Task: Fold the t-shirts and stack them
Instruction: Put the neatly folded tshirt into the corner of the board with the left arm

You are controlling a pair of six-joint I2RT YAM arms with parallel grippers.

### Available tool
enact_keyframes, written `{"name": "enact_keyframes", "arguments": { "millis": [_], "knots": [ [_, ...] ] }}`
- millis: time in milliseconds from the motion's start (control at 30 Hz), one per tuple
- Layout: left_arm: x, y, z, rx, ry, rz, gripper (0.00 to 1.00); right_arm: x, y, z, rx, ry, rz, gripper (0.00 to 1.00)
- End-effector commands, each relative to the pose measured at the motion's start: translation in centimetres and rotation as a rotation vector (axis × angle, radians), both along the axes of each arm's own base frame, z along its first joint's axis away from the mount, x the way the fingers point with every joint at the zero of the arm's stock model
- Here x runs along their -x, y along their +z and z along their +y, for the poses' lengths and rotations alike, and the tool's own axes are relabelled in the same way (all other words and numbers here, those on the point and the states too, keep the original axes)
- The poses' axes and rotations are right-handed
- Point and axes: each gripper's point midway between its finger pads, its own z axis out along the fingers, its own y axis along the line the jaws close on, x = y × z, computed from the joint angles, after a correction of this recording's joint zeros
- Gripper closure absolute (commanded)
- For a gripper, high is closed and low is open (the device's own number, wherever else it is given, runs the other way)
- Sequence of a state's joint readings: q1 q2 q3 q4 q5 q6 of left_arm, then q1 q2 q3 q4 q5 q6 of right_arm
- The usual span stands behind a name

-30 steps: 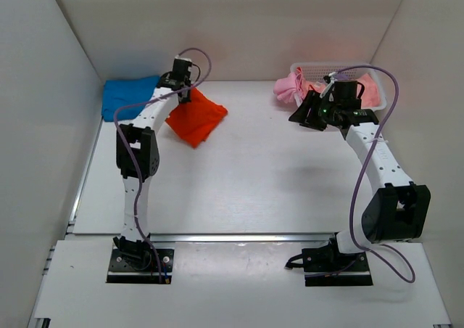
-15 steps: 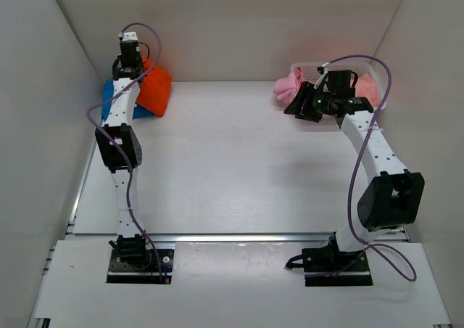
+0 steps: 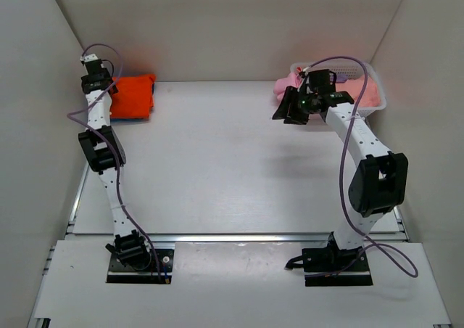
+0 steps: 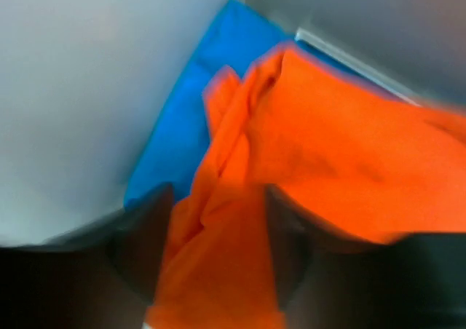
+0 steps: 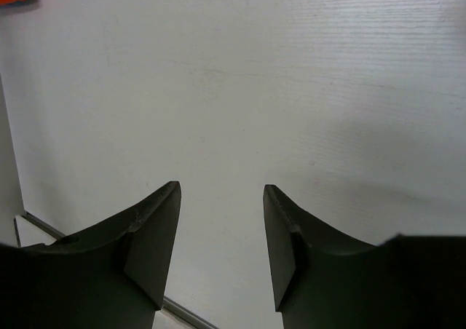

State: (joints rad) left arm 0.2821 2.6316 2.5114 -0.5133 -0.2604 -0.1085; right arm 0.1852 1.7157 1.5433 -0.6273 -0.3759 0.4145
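L gripper (image 4: 218,198), upper left of the top view: fingers blurred, orange-red t-shirt (image 3: 134,96) btwn them atop blue t-shirt (image 4: 182,118); pinching or let go, can't tell. Likely the stacking step; next needs a clean lift-off w/o dragging cloth. R gripper (image 5: 222,191) spread, empty, by basket (image 3: 375,96) w/ pink shirts (image 3: 284,87), mostly hidden.

White tabletop (image 3: 239,168), faint grain, evenly lit. Back wall (image 3: 232,30), left wall (image 3: 36,139), right wall (image 3: 431,139) plain white. Metal rail (image 3: 239,236) along near edge.
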Motion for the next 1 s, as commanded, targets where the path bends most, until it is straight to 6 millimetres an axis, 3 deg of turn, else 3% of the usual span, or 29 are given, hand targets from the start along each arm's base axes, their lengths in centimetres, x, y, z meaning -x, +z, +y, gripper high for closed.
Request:
{"name": "enact_keyframes", "arguments": {
  "millis": [0,67,133,167,200,233,267,300,333,367,400,467,500,533,567,600,633,667,733,767,800,867,967],
  "knots": [
    [-2.2,7.7,-0.4,0.023,-0.047,-0.208,0.28,-0.5,1.9,1.1,0.015,0.016,-0.047,0.54],
    [-2.6,10.8,-1.9,0.052,-0.079,-0.275,0.28,-0.5,1.8,1.2,0.024,0.016,-0.048,0.53],
    [-2.8,13.2,-4.0,0.079,-0.136,-0.312,0.16,-0.1,1.7,1.8,0.02,0.019,-0.039,0.53],
    [-3.0,14.9,-6.8,0.1,-0.204,-0.333,0.02,0.1,1.7,1.8,0.024,0.015,-0.039,0.53],
    [-2.5,16.8,-8.2,0.126,-0.257,-0.355,0.01,0.3,1.8,1.7,0.032,0.004,-0.042,0.53],
    [-2.5,16.0,-10.8,0.172,-0.308,-0.33,0.01,0.8,1.3,2.0,0.054,0.008,-0.032,0.53],
    [-1.7,15.9,-12.4,0.197,-0.331,-0.304,0.01,0.8,1.7,1.8,0.058,-0.006,-0.047,0.53],
    [-0.5,16.2,-15.9,0.237,-0.393,-0.281,0.02,1.2,1.7,1.7,0.068,-0.012,-0.043,0.53],
    [0.2,16.1,-17.7,0.259,-0.431,-0.265,0.01,1.3,1.3,1.2,0.084,-0.026,-0.039,0.53],
    [1.8,15.1,-20.8,0.282,-0.483,-0.217,0.01,1.6,1.7,1.0,0.083,-0.035,-0.042,0.54],
    [3.6,14.4,-22.3,0.286,-0.512,-0.176,0.01,1.9,1.2,0.6,0.096,-0.048,-0.032,0.54],
    [6.4,14.9,-29.1,0.264,-0.622,-0.138,0.01,1.7,1.2,-0.8,0.106,-0.082,-0.047,0.53],
    [8.3,14.6,-31.7,0.262,-0.66,-0.1,0.02,1.0,2.3,-1.3,0.103,-0.093,-0.08,0.53],
    [9.5,15.6,-32.6,0.269,-0.665,-0.106,0.01,0.3,3.0,-1.7,0.111,-0.107,-0.092,0.53],
    [11.2,14.1,-34.9,0.286,-0.7,-0.054,0.01,-0.1,3.3,-2.5,0.125,-0.125,-0.091,0.53],
    [13.1,13.4,-35.7,0.317,-0.721,-0.027,0.01,-1.1,4.6,-3.5,0.145,-0.155,-0.122,0.53],
    [14.6,14.6,-37.3,0.334,-0.765,-0.048,0.01,-1.6,5.6,-4.1,0.159,-0.182,-0.142,0.53],
    [16.2,12.8,-37.9,0.352,-0.777,0.002,0.01,-1.5,6.3,-4.2,0.169,-0.186,-0.156,0.52],
    [19.7,11.9,-37.9,0.36,-0.788,0.036,0.01,-1.0,6.9,-5.3,0.179,-0.23,-0.175,0.53],
    [21.0,13.4,-37.8,0.366,-0.801,0.001,0.01,-1.1,7.6,-5.8,0.151,-0.253,-0.205,0.52],
    [22.0,12.0,-37.3,0.372,-0.784,0.011,0.01,-1.0,7.7,-6.3,0.142,-0.255,-0.211,0.53],
    [24.6,12.5,-36.5,0.422,-0.775,-0.056,0.01,-0.5,7.8,-7.0,0.111,-0.276,-0.2,0.52],
    [26.1,14.3,-36.1,0.445,-0.791,-0.136,0.01,0.5,8.6,-7.1,0.126,-0.276,-0.212,0.52]
  ]
}}
